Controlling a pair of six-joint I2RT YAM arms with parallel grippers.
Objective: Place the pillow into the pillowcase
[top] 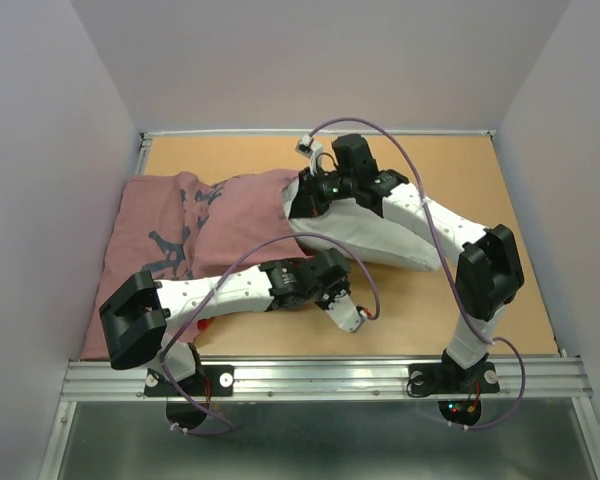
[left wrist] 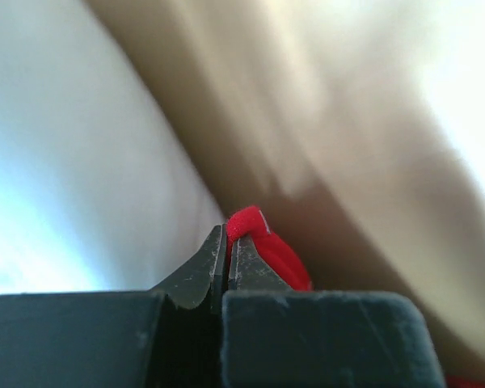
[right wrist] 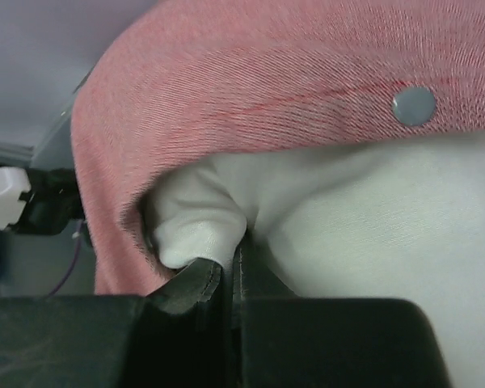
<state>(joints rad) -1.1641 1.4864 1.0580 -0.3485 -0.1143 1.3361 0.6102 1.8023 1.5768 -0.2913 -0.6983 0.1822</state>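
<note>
OK, R gripper [right wrist: 230, 263] is closed on a fold of the pillow [top: 380, 235] at its far-left corner, right where the pillowcase [top: 180, 220] mouth laps over it. The wrist cam shows pink cloth arching over the white, w/ a grey snap [right wrist: 413, 105] on the hem. L gripper [left wrist: 226, 242] is shut too, pinching a bit of bright red cloth [left wrist: 271, 250]. I take that for the case's lower lip, tho the top view doesn't show it clearly.

Pillow lies w/ its long axis roughly left-right across the table [top: 480, 180]. Only its left end is under the case; most of it sticks out to the right. Case lies flat to the left, mouth facing right, so the stuffing direction is leftward, along the pillow's length.

R arm sits at the far side of the mouth, L at the near side. My guess for next: R drives the corner deeper left while L lets go of the lip. Risk is cloth bunching at the mouth.
</note>
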